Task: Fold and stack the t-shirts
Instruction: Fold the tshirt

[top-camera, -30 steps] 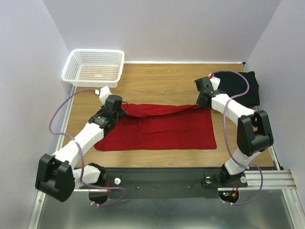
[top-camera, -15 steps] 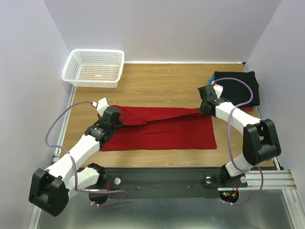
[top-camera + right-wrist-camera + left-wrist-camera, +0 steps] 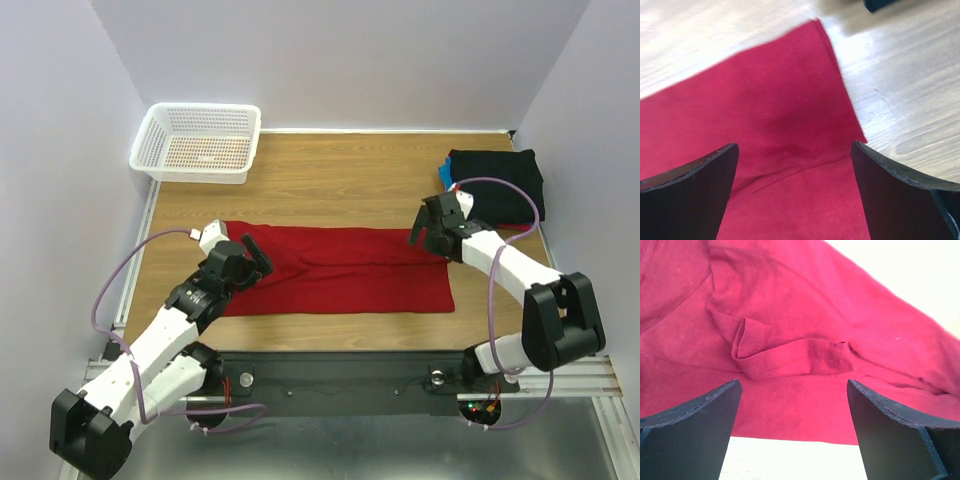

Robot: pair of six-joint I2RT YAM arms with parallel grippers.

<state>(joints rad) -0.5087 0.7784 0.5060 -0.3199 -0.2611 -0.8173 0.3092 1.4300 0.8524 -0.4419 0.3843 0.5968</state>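
**Both grippers spread wide over a red t-shirt**

The left gripper [image 3: 253,262] is hanging with its jaws spread wide over the left end of the red t-shirt [image 3: 340,270], holding nothing. Its wrist camera is showing a doubled-over sleeve hem [image 3: 790,357] lying just beyond the two black fingers [image 3: 695,425]. The right gripper [image 3: 425,228] is likewise standing wide open and empty over the shirt's far right corner, where the cloth edge is meeting bare wood. Whether either gripper's fingertips are brushing the cloth cannot be told.

The red t-shirt is lying as a long folded band across the middle of the tabletop [image 3: 340,185], creasing along its length. A stack of folded t-shirts [image 3: 500,180] is sitting at the far right corner, black on top with a blue edge peeking out on its left. A white lattice basket [image 3: 200,140] is resting at the far left corner. Pale walls [image 3: 340,60] are closing in the wood-grain tabletop on three sides, and a metal rail [image 3: 560,375] is running along the near edge by the arm bases.
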